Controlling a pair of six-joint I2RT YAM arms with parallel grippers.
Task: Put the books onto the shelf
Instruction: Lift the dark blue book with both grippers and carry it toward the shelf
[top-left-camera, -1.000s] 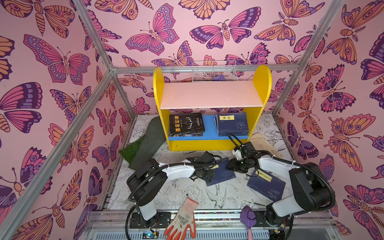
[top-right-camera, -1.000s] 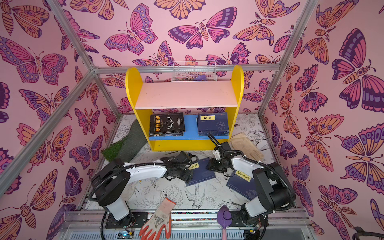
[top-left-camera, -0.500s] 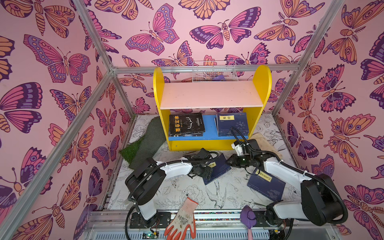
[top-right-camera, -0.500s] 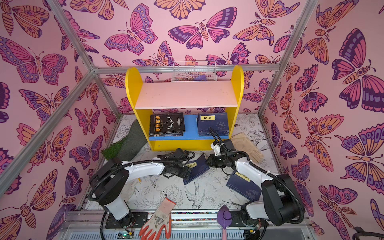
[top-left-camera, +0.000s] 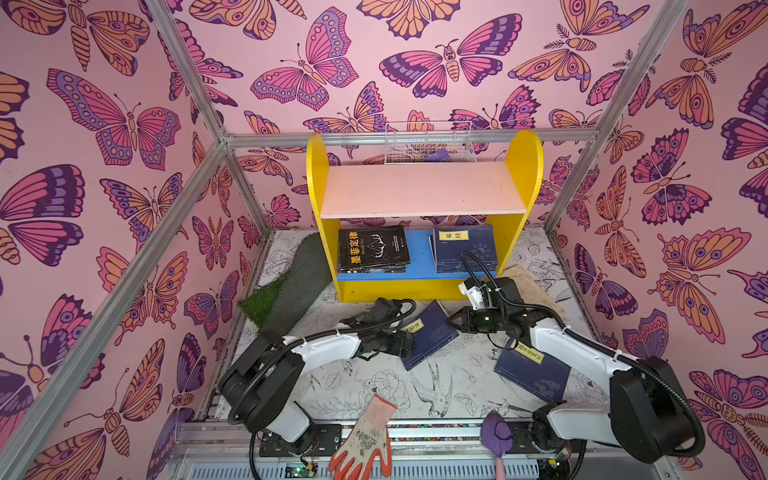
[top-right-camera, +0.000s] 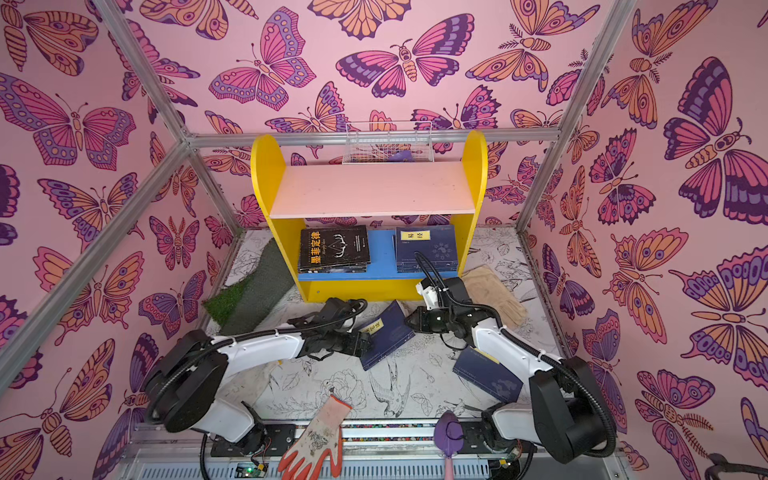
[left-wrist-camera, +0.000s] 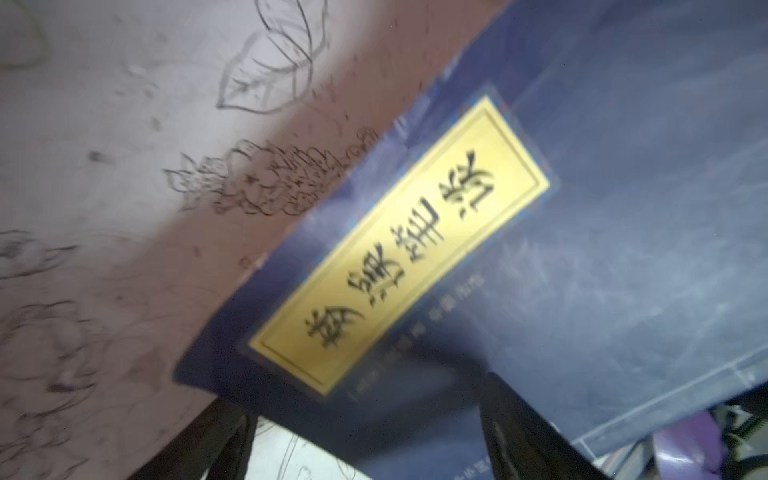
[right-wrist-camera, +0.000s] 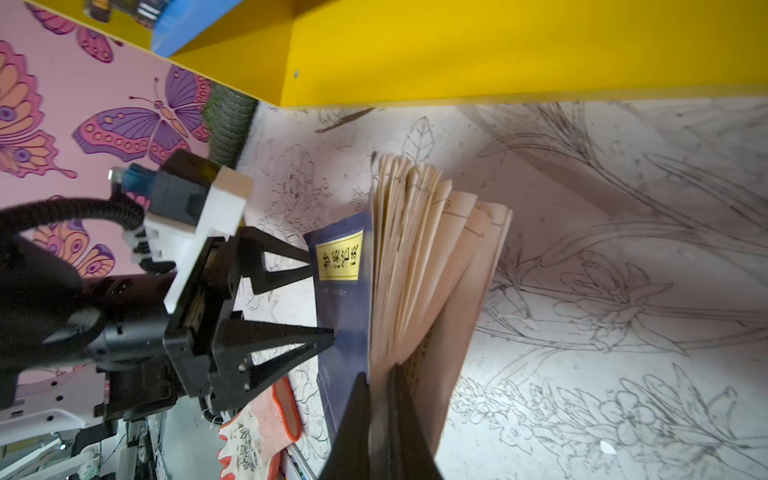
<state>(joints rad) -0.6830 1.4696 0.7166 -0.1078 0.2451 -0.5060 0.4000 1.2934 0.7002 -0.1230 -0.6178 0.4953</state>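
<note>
A navy book with a yellow label (top-left-camera: 430, 332) (top-right-camera: 388, 332) stands tilted up off the table in front of the shelf (top-left-camera: 424, 189) (top-right-camera: 374, 189). My right gripper (top-left-camera: 452, 322) (right-wrist-camera: 377, 376) is shut on its page-side edge, and the pages (right-wrist-camera: 415, 249) fan loose. My left gripper (top-left-camera: 405, 337) (left-wrist-camera: 370, 436) is open, with its fingertips (right-wrist-camera: 328, 332) at the cover (left-wrist-camera: 582, 249). Another navy book (top-left-camera: 534, 372) (top-right-camera: 488, 376) lies flat under my right arm. Dark books (top-left-camera: 372, 249) and navy books (top-left-camera: 463, 249) lie stacked on the blue lower board.
A white wire basket (top-left-camera: 428, 143) hangs behind the shelf. A green turf strip (top-left-camera: 291, 286) lies left of the shelf and a beige cloth (top-left-camera: 534, 286) right of it. An orange-and-white glove (top-left-camera: 365, 440) and a purple scoop (top-left-camera: 496, 434) lie at the front edge.
My right gripper reached left to the middle navy book and shut on its edge. The book rose from flat to tilted. My left gripper opened a little wider.
</note>
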